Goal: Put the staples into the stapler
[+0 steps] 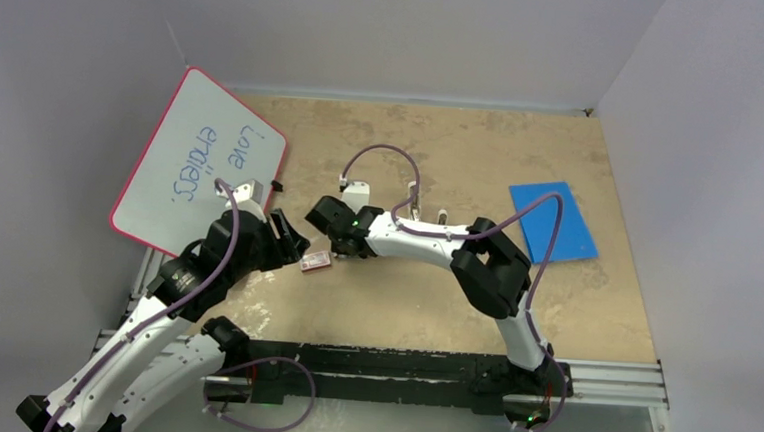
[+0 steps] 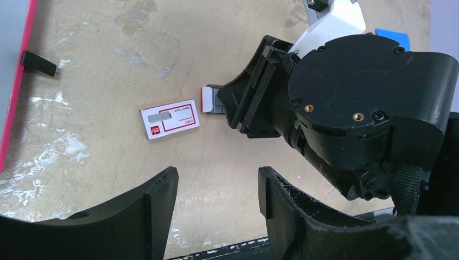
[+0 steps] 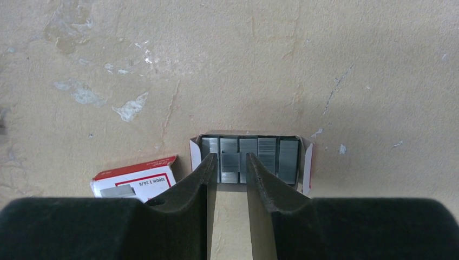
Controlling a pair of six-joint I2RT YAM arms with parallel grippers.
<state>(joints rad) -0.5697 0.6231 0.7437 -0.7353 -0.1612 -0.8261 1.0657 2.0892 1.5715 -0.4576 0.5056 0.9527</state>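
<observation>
The staples (image 3: 268,157) are grey ribbed strips lying side by side in an open white cardboard tray (image 3: 307,162). My right gripper (image 3: 231,158) points down at the tray's left part. Its jaws are narrowly open and straddle one strip, with small gaps on both sides. In the top view the right gripper (image 1: 341,246) hides the tray. In the left wrist view the tray's end (image 2: 207,99) pokes out from under it. My left gripper (image 2: 216,187) is open and empty, high over bare table just left of the right gripper (image 2: 249,103). The stapler shows in no view.
A red-and-white cardboard box sleeve (image 1: 316,262) lies just left of the tray (image 2: 170,119) (image 3: 135,179). A whiteboard (image 1: 201,160) with writing lies at the far left, with a small black piece (image 2: 38,63) by its edge. A blue sheet (image 1: 552,221) lies at the right.
</observation>
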